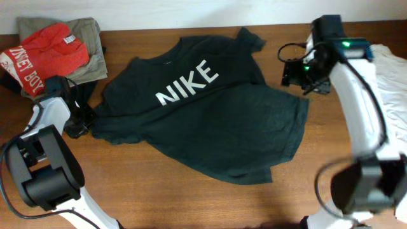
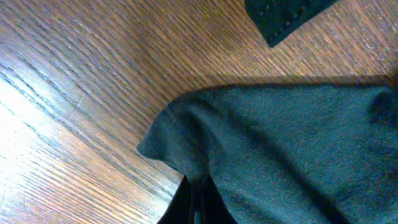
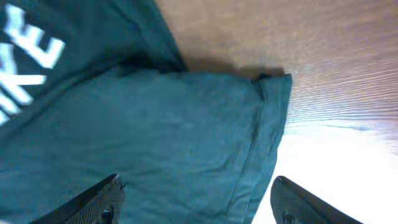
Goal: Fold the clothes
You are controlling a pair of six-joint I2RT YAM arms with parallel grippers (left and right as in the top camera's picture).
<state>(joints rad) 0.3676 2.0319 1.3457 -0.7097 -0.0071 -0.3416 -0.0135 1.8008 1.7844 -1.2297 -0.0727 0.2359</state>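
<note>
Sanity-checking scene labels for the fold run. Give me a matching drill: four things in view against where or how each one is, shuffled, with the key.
Things
1. dark green T-shirt
2. red garment
3. white cloth
4. right gripper

Place or state
A. at the right edge of the table
B. open, above the hemmed edge of the shirt
C. spread out mid-table, white lettering facing up
D. far left corner, lying on an olive garment

Pairs: 1-C, 2-D, 3-A, 4-B
</note>
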